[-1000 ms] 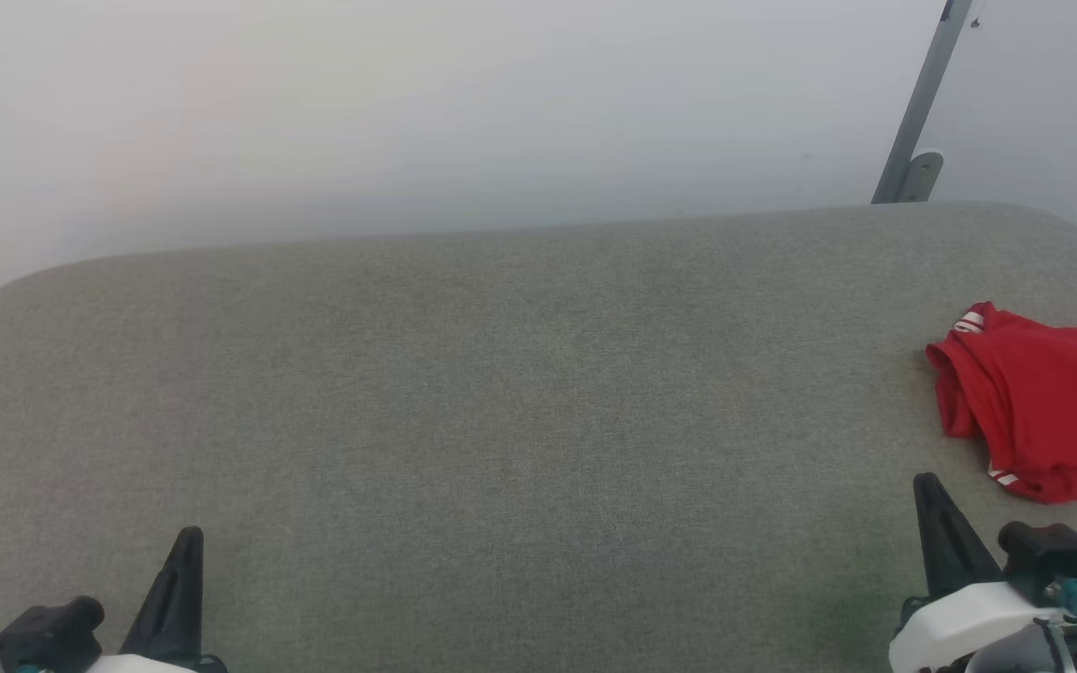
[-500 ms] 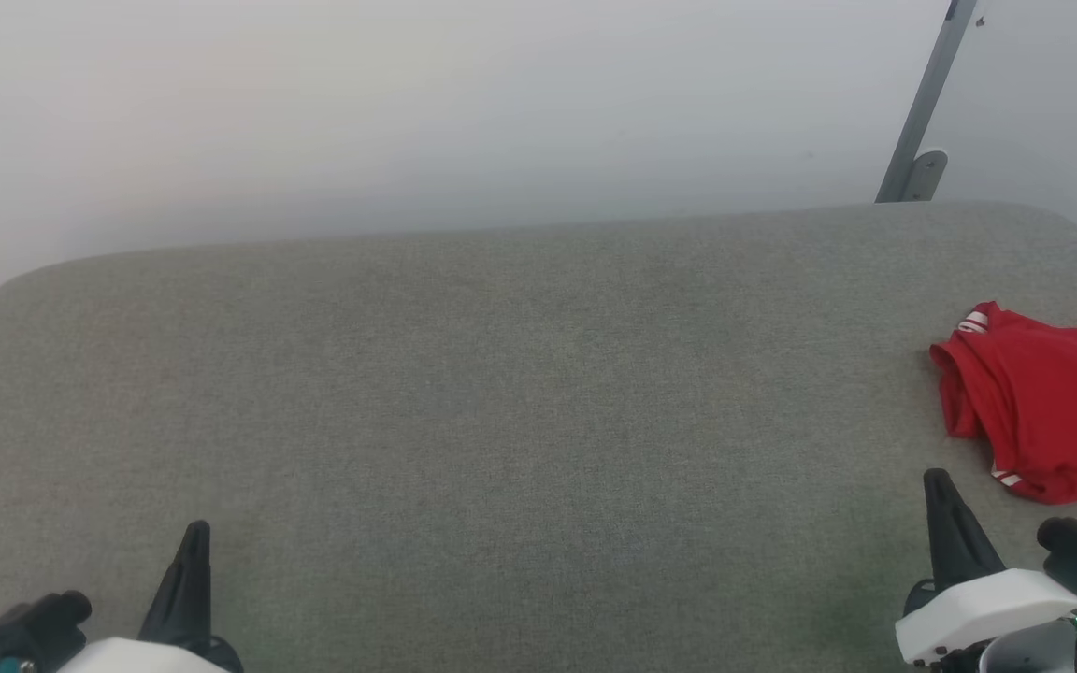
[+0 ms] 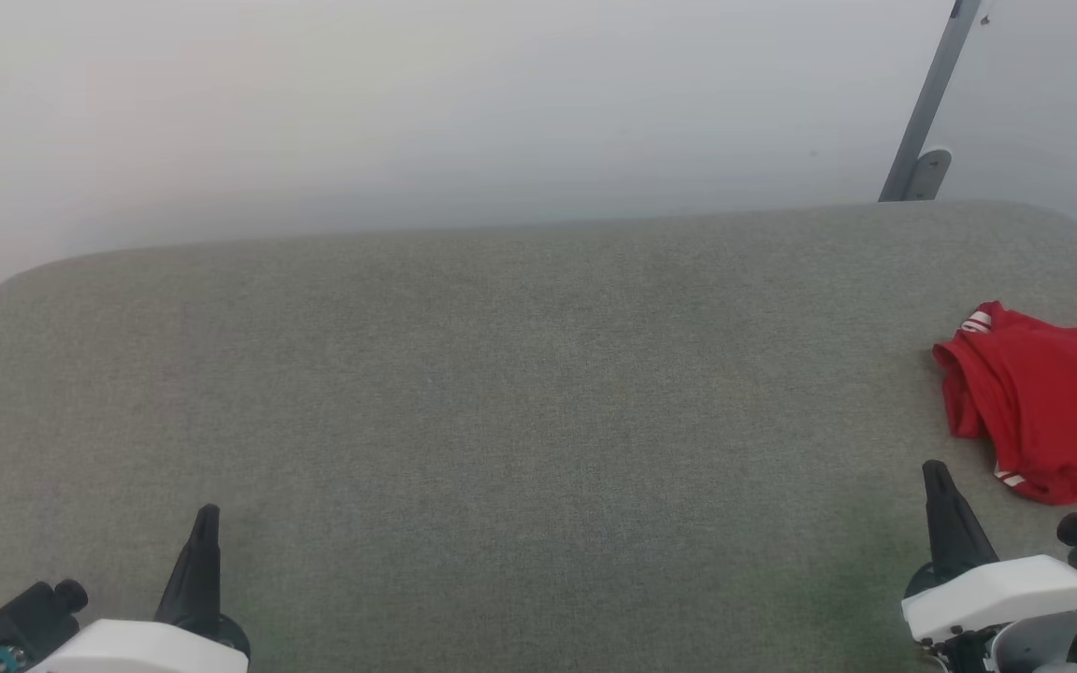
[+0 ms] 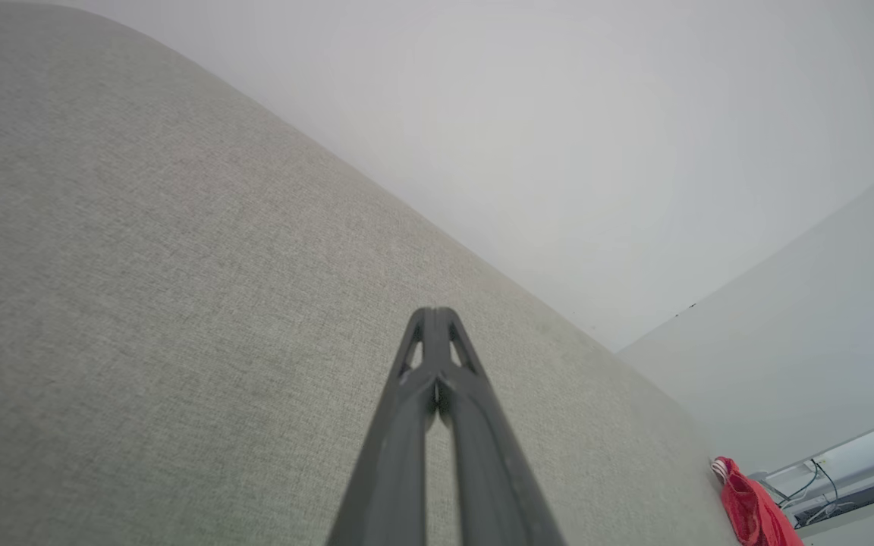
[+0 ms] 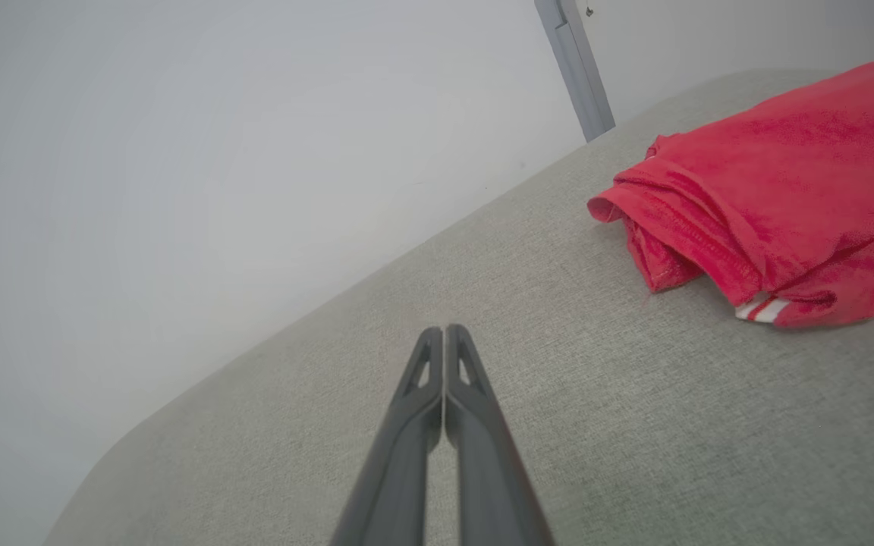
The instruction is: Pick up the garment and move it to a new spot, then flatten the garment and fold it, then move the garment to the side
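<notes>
Garment (image 3: pixel 1043 411) folded, at 3 o'clock on grey fabric surface (image 3: pixel 501 393). Left gripper (image 3: pixel 208 512) and right gripper (image 3: pixel 933 467) both pinched together, empty. Right wrist view resolves striped trim (image 5: pixel 762 309).

soft red cloth garment (image 3: pixel 1048 402) on matt grey woven tabletop (image 3: pixel 501 402).
</notes>
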